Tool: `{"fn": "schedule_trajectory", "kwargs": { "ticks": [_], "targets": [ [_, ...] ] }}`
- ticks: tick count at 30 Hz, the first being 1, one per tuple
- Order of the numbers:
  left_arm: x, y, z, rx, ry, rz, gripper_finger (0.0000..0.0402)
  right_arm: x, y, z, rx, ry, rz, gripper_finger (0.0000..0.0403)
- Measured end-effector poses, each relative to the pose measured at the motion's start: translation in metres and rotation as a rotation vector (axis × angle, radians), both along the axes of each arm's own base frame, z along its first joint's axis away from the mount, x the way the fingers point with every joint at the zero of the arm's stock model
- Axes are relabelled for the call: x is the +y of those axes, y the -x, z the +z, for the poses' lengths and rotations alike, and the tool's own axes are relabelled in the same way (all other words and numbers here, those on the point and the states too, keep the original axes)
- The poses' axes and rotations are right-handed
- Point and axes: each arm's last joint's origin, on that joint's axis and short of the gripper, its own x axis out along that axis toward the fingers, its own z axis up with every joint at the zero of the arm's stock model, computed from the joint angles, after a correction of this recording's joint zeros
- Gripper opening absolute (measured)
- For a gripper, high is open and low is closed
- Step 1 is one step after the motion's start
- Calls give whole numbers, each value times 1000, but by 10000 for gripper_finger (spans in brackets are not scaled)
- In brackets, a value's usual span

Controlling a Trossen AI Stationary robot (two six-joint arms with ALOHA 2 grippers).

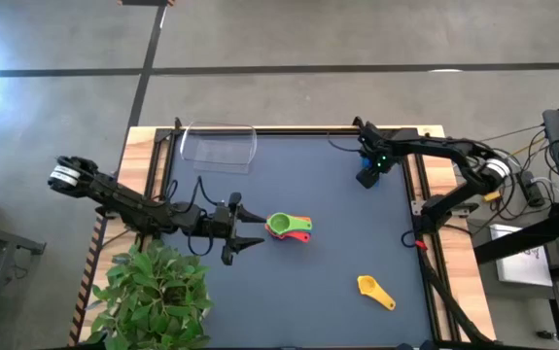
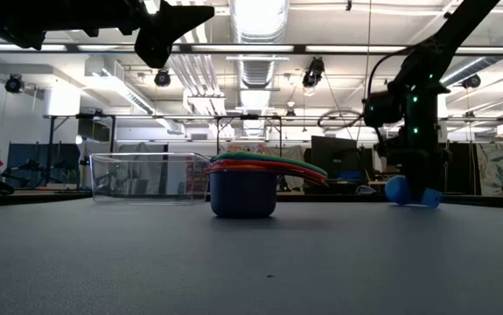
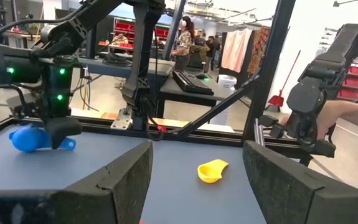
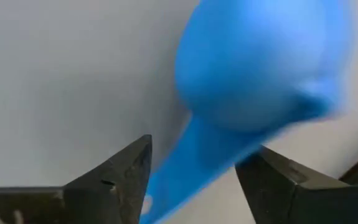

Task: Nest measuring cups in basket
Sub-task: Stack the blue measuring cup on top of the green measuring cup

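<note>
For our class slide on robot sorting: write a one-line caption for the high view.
Left hand open beside stacked cups; right hand over blue cup; yellow cup apart.

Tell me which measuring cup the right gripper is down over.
The light blue cup, alone at the mat's far right; its handle lies between the right gripper's open fingers. The yellow cup lies apart.
</note>
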Motion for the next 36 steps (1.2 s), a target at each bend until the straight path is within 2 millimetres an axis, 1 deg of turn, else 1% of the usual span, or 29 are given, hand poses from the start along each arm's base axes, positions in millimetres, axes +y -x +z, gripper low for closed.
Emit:
{"fn": "schedule_trajectory", "kwargs": {
  "ticks": [3,6,11,20,27,30,35,36],
  "targets": [
    [0,0,0,1,0,0,233,1,1,-2,9,-12,-5,238],
    [0,0,0,0,0,0,233,0,0,1,-4,5,-7,251],
    [0,0,0,0,0,0,233,0,0,0,-5,4,-18,253],
    [0,0,0,-1,0,0,233,1,-2,-1,-63,-45,16,227],
    [0,0,0,-1,1,0,233,1,-2,-1,-61,-43,50,214],
    [0,0,0,-1,1,0,233,1,-2,-1,-61,-43,50,198],
    [0,0,0,-1,1,0,233,1,-2,-1,-61,-43,51,154],
    [0,0,0,-1,1,0,233,1,-2,-1,-61,-44,50,150]
  ]
}}
